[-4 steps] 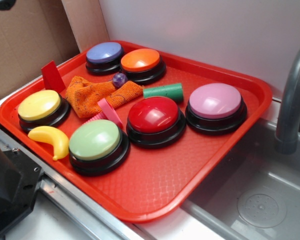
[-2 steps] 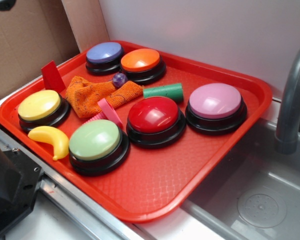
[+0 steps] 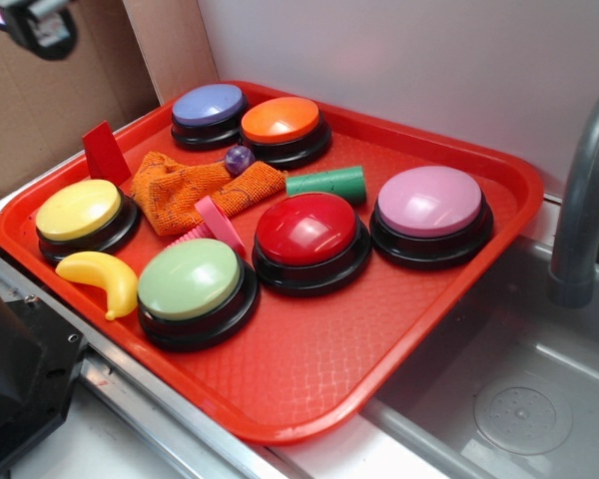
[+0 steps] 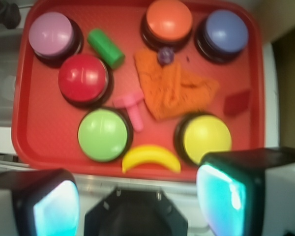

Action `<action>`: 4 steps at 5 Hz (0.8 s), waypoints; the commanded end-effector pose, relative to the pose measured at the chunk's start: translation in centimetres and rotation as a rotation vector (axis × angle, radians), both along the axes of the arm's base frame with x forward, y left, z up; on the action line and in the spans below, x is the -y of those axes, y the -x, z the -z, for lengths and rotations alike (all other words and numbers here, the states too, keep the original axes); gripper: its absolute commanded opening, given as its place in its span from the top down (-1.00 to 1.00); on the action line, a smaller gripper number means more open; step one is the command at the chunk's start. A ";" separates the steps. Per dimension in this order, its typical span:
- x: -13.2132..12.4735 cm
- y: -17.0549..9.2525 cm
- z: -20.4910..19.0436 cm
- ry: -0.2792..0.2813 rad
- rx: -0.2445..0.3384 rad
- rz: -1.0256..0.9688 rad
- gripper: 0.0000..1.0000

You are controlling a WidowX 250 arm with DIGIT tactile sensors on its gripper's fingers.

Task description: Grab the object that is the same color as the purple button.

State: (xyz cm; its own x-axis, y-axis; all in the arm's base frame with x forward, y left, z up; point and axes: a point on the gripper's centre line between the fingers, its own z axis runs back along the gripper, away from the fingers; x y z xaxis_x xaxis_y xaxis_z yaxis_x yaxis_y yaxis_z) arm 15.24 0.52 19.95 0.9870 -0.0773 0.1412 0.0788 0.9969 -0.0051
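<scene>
The tray (image 3: pixel 459 299) is red plastic with a fine pebbled texture on its floor and a smooth rim. The purple button (image 3: pixel 209 104) has a smooth, softly glossy plastic dome on a glossy black base. The object (image 3: pixel 240 158) is a dark purple ball with a shiny surface. The orange cloth (image 3: pixel 185 188) is a coarse, matt knit. The banana (image 3: pixel 102 276) looks like smooth yellow plastic. The sink (image 3: pixel 519 399) is dull grey plastic.

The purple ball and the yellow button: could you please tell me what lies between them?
The orange cloth lies between the purple ball and the yellow button, clearest in the wrist view.
</scene>
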 end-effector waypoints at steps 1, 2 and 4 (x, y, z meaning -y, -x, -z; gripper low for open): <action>-2.8 -6.2 4.4 0.029 0.145 0.035 -1.00; -3.8 -8.1 6.6 0.022 0.155 0.014 -1.00; -4.7 -11.1 11.9 -0.013 0.154 -0.014 -1.00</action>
